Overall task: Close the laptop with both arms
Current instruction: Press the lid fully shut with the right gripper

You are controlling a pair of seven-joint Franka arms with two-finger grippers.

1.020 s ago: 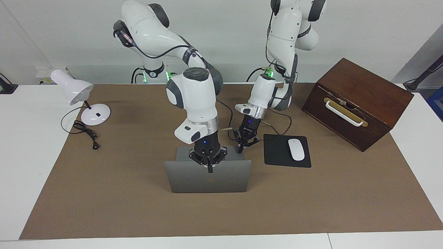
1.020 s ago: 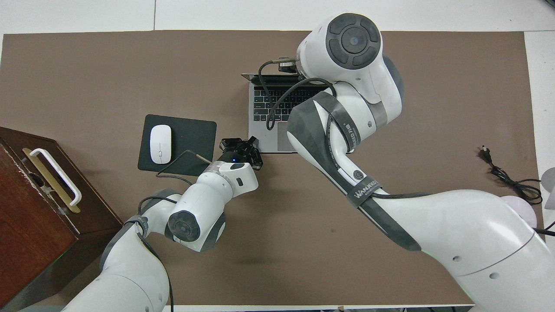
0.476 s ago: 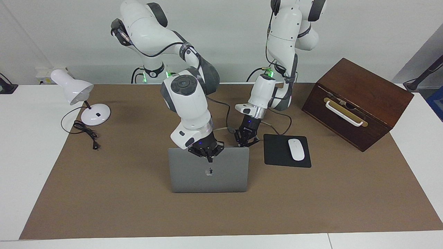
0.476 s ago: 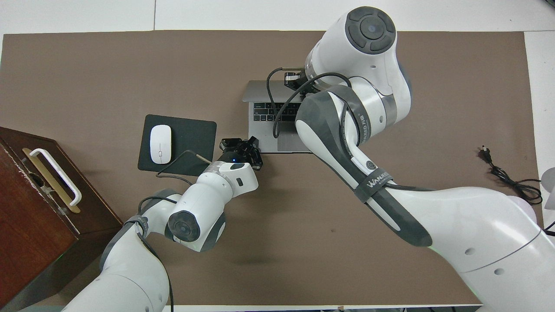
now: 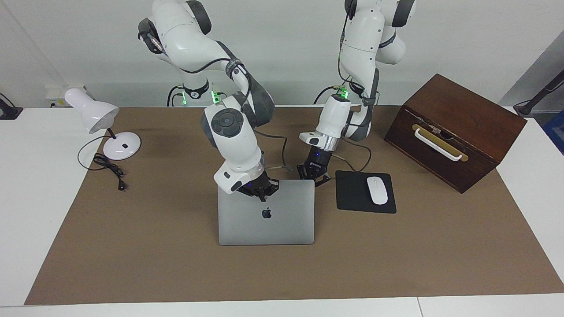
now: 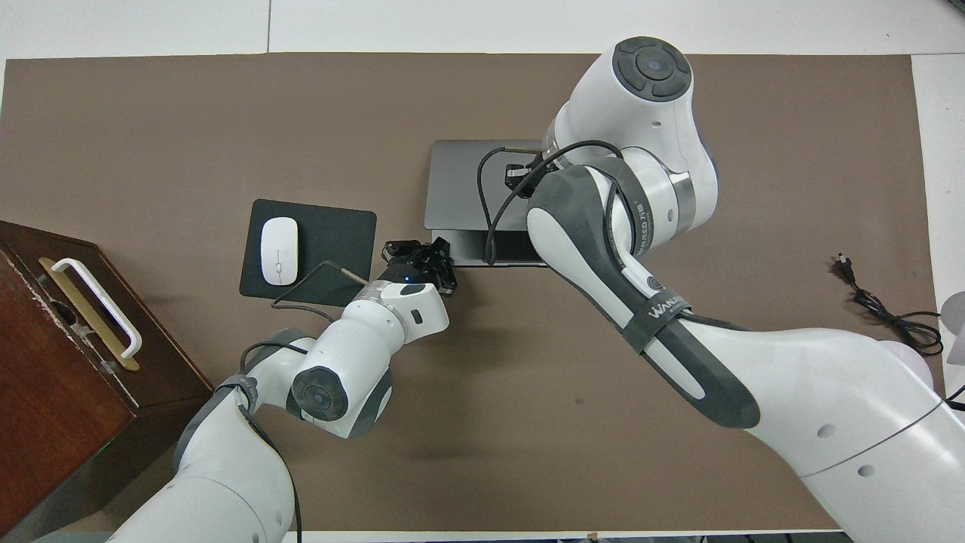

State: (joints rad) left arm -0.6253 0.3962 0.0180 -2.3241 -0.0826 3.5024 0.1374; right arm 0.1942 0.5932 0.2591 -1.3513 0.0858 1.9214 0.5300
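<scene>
Silver-grey thin metal laptop [image 5: 266,216] mid-desk beside the black mouse pad [image 5: 365,192] looks stiff and slick, so push the lid's free edge, as the right hand [image 5: 261,194], fingers pressed together, does while the left hand [image 5: 313,175], likewise pinched empty, sits at its corner

The laptop [image 6: 460,188] lies with its lid partly closed, still at a slant — a strip of its base shows at the robots' edge. The right gripper [image 6: 520,172] seems pressed on the lid; the left gripper [image 6: 418,256], fingertips together, sits at the base's corner beside the mouse pad [image 6: 332,241].
</scene>
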